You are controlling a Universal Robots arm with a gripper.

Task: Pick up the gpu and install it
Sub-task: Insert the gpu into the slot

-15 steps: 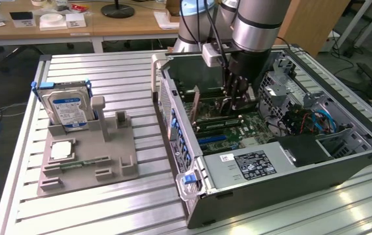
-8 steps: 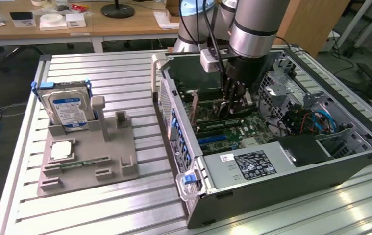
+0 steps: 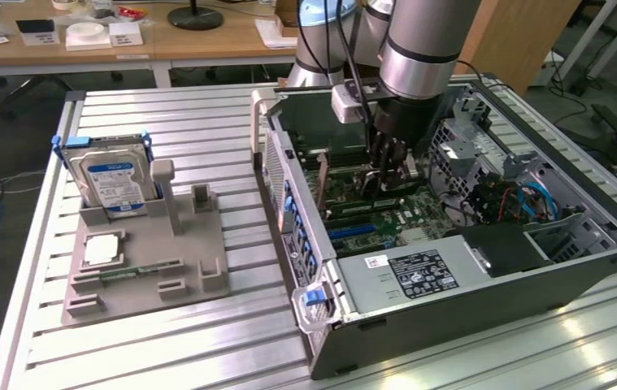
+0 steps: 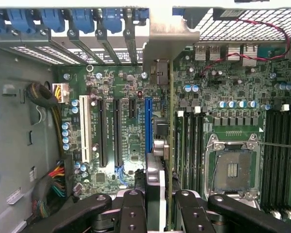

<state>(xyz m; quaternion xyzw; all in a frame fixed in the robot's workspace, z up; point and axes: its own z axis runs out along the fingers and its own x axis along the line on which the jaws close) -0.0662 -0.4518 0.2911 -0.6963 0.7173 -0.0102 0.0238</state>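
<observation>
The claw (image 3: 386, 180) reaches down into the open computer case (image 3: 568, 268) from the grey arm (image 3: 422, 49), its black fingers (image 4: 131, 211) drawn partway together and clamped on the gpu (image 4: 170, 145). In the wrist view the gpu is a thin green-edged card seen edge-on, standing upright between the finger pads, with a bent silver metal bracket (image 4: 167, 36) at its far end against the case's rear slot wall. The card hangs just above the motherboard (image 4: 121, 97), beside the blue slot (image 4: 148, 124) and between it and the memory slots (image 4: 189, 145); whether its edge touches a slot cannot be told. The motherboard is a dense green board studded with small cylindrical capacitors, long black slots and one white slot (image 4: 86, 128); a square metal-framed processor socket (image 4: 233, 167) lies nearby. Blue plastic slot clips (image 4: 53, 19) line the perforated rear wall. In the exterior view the case is a dark metal box lying on its side on a ribbed aluminium desk (image 3: 178, 357), with a silver power supply (image 3: 417, 276) bearing a black label at its near end. To the exterior view's left, well apart from the claw, a grey moulded holder (image 3: 145, 276) carries an upright boxy hard drive (image 3: 119, 183) with a blue-white label and a small square silver chip (image 3: 102, 250) lying flat.
</observation>
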